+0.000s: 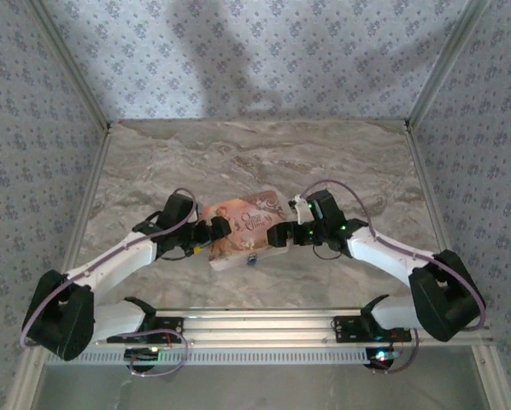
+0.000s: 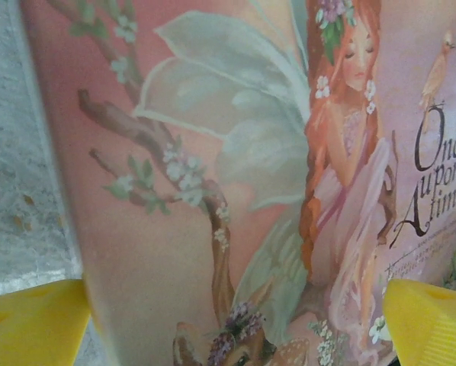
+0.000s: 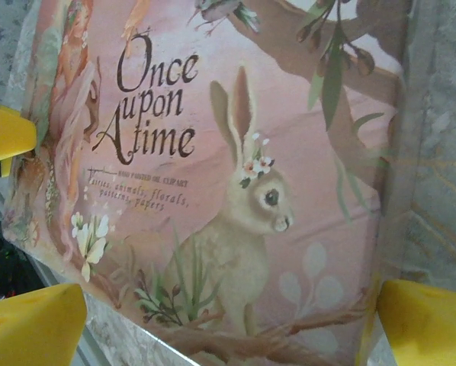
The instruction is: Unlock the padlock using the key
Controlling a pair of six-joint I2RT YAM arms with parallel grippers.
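A flat pink-orange illustrated box lies on the marble table, lettered "Once upon a time". A tiny metal piece sits at the box's near edge; I take it for the padlock, and it is too small to tell more. The key is not discernible. My left gripper is at the box's left end. Its yellow fingers stand wide apart over the box. My right gripper is at the right end, open, its fingers spread across the box's rabbit picture. Nothing is gripped by either.
The marble tabletop stretches behind the box to patterned walls on three sides. An aluminium rail with both arm bases runs along the near edge. A yellow finger of the left gripper shows at the box's left end.
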